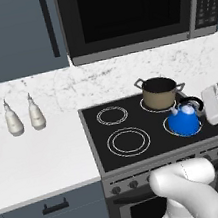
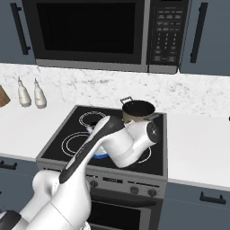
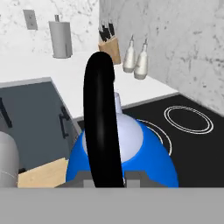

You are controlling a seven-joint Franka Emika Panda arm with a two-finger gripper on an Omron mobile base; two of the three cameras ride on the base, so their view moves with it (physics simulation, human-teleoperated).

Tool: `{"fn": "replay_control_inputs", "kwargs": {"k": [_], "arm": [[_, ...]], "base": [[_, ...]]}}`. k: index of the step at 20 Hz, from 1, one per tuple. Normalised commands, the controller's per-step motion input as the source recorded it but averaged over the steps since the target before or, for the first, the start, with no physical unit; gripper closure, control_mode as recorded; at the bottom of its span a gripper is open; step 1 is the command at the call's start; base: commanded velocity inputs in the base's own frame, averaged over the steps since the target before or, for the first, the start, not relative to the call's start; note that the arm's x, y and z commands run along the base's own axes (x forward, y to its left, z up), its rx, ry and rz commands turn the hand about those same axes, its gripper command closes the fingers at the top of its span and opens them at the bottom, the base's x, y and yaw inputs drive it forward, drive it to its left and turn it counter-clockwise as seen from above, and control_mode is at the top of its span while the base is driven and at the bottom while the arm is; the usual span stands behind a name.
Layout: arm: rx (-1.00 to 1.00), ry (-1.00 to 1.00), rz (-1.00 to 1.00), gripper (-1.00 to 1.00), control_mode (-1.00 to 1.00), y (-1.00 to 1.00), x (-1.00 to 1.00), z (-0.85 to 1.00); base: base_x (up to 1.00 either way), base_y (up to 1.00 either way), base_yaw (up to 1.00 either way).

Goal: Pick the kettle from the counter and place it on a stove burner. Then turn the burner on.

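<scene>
Kettle above cooktop, placement step near its end.

Taking the tan pot [image 1: 159,92] as landmark: the large double-ring stove burner [image 1: 128,141] lies to its front left; the kettle [image 1: 184,119] is held just in front of it, above the cooktop. Gripper [image 3: 106,177] clasps the kettle's black handle. Next, by judgement: set it down, let go, then reach for a knob.

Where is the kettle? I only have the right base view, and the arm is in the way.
Observer: The kettle is over the cooktop's front right circle, just in front of the pot.
Operator: Is the tool on it?
Observer: Yes. The tool is closed around its black handle.
Operator: Is it on the big burner?
Observer: No. The burner is at front left, and the kettle is to its right.
</scene>
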Motion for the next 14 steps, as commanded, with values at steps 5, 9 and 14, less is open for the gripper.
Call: {"fn": "replay_control_inputs", "kwargs": {"k": [5, 9, 14], "arm": [[0.06, 0.06, 0.06, 1.0, -1.0, 0.79, 0.0, -0.02], [0.0, 0.0, -0.02, 1.0, -1.0, 0.77, 0.0, -0.1], [-0.03, 0.0, -0.08, 1.0, -1.0, 0.7, 0.0, -0.23]], "base": [[0.0, 0.0, 0.0], [0.0, 0.0, 0.0], [0.0, 0.0, 0.0]]}}
